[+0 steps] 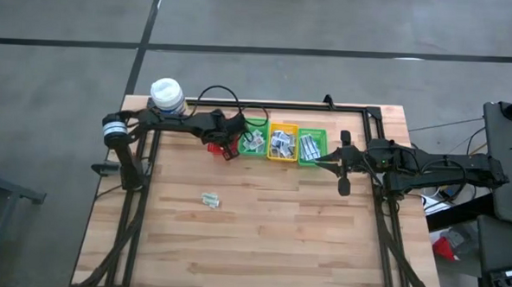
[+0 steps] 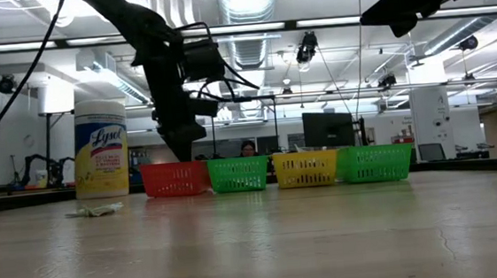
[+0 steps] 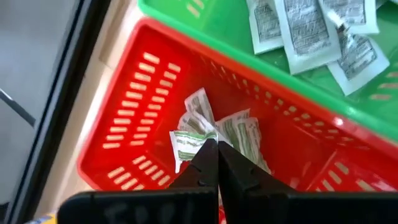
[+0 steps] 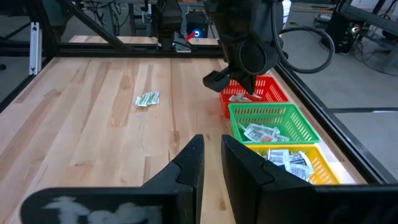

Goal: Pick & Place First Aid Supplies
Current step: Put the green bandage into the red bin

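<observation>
Left gripper [image 3: 217,152] jaws pinched shut over crumpled paper packets [image 3: 214,132] in slotted red plastic basket [image 3: 134,112]. Right gripper [image 4: 212,155] jaws slightly parted, empty, above planked wooden worktop [image 4: 93,137].

- A red basket [image 1: 219,147], a green basket [image 1: 255,127], a yellow basket [image 1: 281,155] and another green basket [image 1: 312,160] are sitting in a row along the table's [image 1: 260,239] far edge.
- A wipes tub [image 1: 166,95] is standing at the far left corner.
- A person [image 2: 248,148] is showing behind the baskets.
</observation>
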